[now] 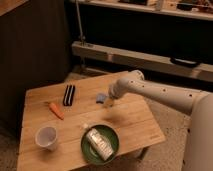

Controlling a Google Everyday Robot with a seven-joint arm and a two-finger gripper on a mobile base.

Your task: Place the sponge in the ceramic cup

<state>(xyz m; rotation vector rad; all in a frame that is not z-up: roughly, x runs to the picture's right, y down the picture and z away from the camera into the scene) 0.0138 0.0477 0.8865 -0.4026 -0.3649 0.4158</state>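
Observation:
The light-blue sponge lies flat on the wooden table, just right of its middle. My gripper hangs at the end of the white arm, above and just right of the sponge, still well clear of the table. It is open and holds nothing. The white ceramic cup stands upright near the table's front left corner, well away from the gripper.
A black-and-white striped block and an orange carrot lie left of the sponge. A green plate with a box on it sits at the front edge. A dark bench and shelving stand behind the table.

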